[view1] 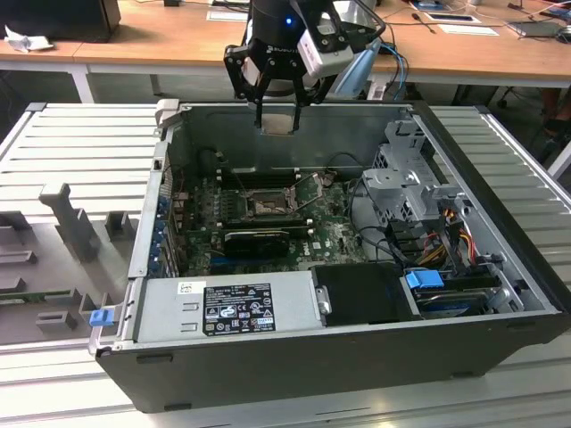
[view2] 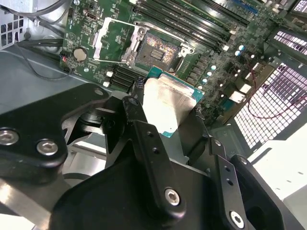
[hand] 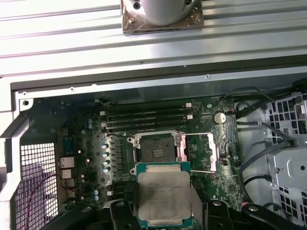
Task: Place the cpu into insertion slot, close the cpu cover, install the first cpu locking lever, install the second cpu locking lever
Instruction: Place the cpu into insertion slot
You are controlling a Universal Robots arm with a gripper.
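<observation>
While pincer (hand: 164, 213) grips cpu (hand: 163, 191), its edges partly hidden, insertion slot (hand: 154, 149) uncovered.

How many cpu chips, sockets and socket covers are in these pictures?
Flat square silver-topped cpu, in the gripper: 1
Square black silver-rimmed insertion slot: 1
Thin silver-grey metal cpu cover frame, open: 1
Total: 3

Soft, even room light from above fills the exterior view, leaving the inside of the computer case (view1: 312, 366) dim and shadowed toward six o'clock, while a blue lamp (view1: 287, 20) glows at twelve o'clock and, in the second wrist view, glare whitens the top of the cpu (view2: 165, 103).
</observation>
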